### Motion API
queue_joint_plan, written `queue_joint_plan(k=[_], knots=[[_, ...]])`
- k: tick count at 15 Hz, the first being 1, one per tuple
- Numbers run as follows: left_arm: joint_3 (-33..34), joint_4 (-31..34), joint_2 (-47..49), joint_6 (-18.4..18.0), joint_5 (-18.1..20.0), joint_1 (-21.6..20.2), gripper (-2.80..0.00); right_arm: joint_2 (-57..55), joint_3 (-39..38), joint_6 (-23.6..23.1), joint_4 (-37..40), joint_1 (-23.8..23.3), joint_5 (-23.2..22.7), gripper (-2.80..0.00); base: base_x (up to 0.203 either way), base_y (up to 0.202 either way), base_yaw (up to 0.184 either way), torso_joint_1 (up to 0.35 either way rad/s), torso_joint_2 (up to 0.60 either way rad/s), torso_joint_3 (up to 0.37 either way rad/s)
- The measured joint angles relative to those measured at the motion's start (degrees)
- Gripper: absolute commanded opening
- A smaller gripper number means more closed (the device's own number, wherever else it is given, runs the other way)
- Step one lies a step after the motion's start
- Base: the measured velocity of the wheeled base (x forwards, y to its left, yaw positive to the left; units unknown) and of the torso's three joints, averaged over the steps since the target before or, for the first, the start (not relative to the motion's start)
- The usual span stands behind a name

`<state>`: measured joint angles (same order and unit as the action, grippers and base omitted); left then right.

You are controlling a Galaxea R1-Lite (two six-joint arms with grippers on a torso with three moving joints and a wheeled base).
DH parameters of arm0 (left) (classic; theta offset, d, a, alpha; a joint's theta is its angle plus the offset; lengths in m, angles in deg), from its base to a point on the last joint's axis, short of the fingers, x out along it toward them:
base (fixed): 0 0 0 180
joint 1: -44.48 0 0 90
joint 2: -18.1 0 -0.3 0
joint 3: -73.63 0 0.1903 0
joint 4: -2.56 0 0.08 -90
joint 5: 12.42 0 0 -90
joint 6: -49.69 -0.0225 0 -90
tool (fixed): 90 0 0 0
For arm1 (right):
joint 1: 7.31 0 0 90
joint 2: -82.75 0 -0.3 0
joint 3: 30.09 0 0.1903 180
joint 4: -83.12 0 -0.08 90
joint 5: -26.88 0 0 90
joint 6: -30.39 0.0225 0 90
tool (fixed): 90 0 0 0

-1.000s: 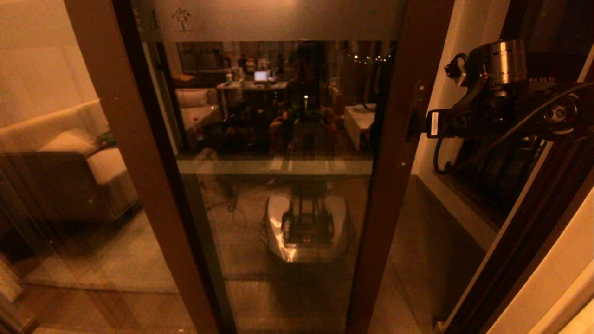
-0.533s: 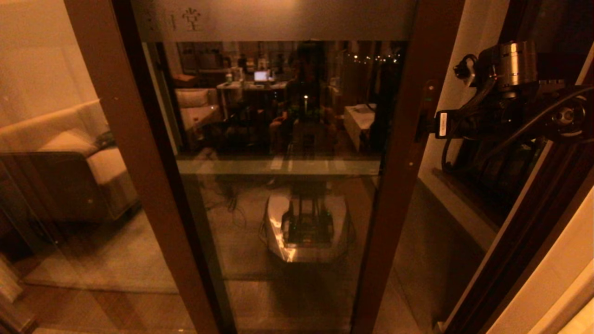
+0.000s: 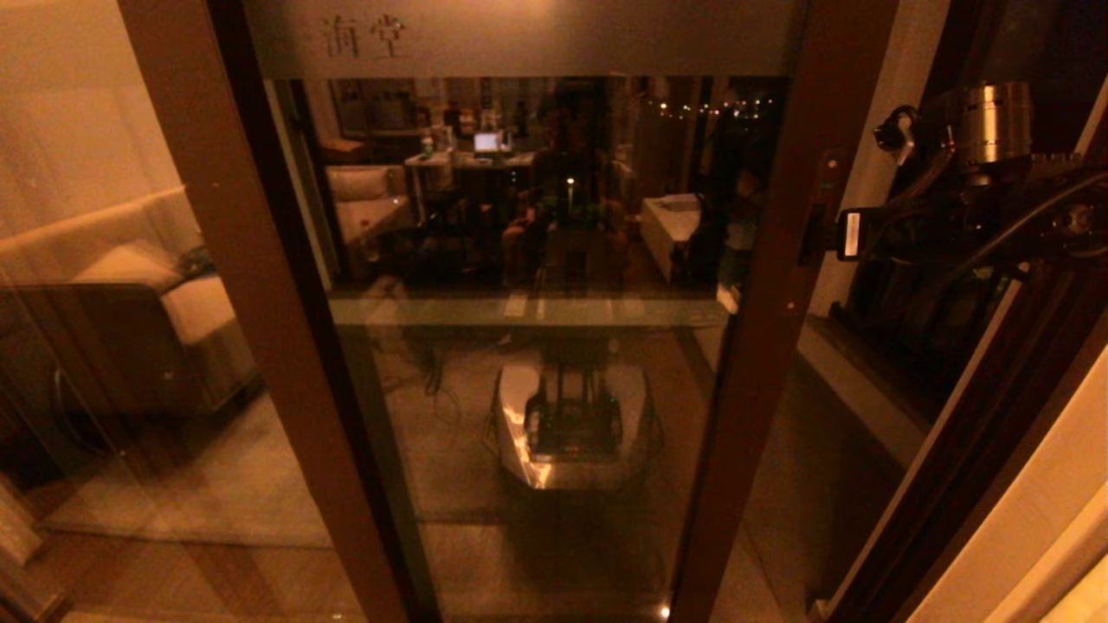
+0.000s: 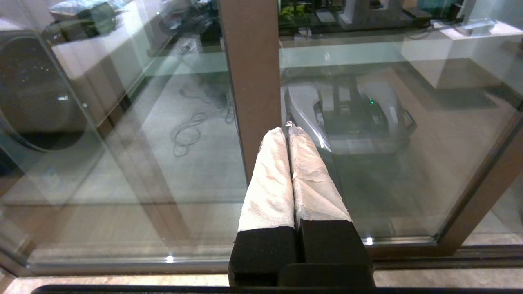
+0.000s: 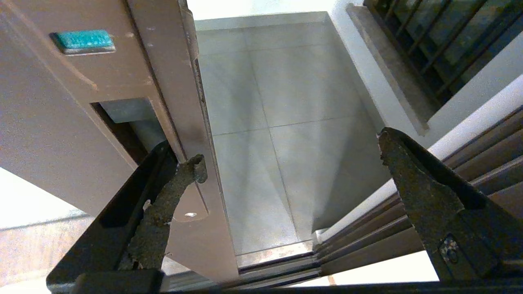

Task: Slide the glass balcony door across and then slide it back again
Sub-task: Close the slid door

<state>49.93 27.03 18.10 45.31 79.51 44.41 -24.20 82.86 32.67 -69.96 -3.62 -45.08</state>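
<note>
On my right wrist camera the right gripper (image 5: 290,151) stands wide, one finger (image 5: 163,212) hooked into the door (image 3: 762,346) stile's recess beside a teal lock tab (image 5: 83,41), the other finger out over the tiled gap; the head camera shows only the arm against that stile. The head view alone shows two characters (image 3: 362,36) on the door's frosted top band, which I can't read. My left gripper (image 4: 289,130) is pinched closed, low before the glass, holding nothing.
</note>
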Motion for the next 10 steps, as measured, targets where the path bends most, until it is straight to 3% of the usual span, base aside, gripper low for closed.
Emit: queue_joint_plan(k=[10], knots=[[-0.02, 0.0, 0.0, 0.02, 0.0, 0.0, -2.8, 1.19, -2.76, -1.2, -2.42, -2.87, -1.37, 0.0, 0.0, 0.0, 0.0, 0.0, 0.0, 0.0]])
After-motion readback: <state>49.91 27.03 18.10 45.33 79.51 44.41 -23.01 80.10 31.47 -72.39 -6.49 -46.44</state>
